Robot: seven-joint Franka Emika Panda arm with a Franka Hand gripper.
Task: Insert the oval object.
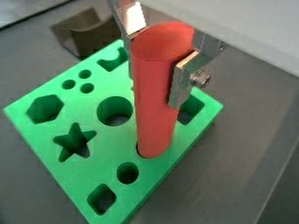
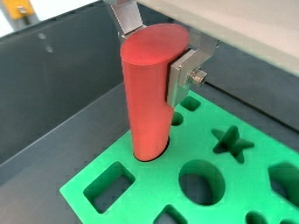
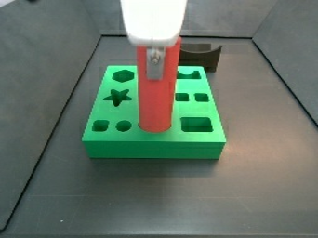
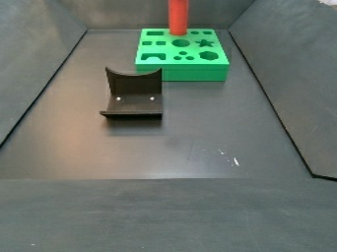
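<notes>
The oval object [image 1: 156, 105] is a smooth red-orange peg. It stands upright with its lower end in a hole of the green block [image 1: 33, 129], between the round hole and the block's edge. My gripper [image 1: 158, 51] is shut on the peg's upper part, one silver finger [image 1: 183, 80] on each flat side. The peg [image 2: 145, 101], the gripper [image 2: 158, 51] and the block [image 2: 251, 179] show in both wrist views. In a side view the peg [image 3: 154, 93] rises from the middle of the block [image 3: 149, 141] under the gripper [image 3: 154, 58]. In another side view the peg [image 4: 176, 14] and block [image 4: 184, 67] show without the gripper.
The fixture [image 4: 132, 95] stands on the dark floor apart from the block; it also shows behind the block in a side view [image 3: 199, 54] and in a wrist view [image 1: 82, 35]. Dark walls [image 2: 59, 79] enclose the floor. The block has star, hexagon, round and square holes.
</notes>
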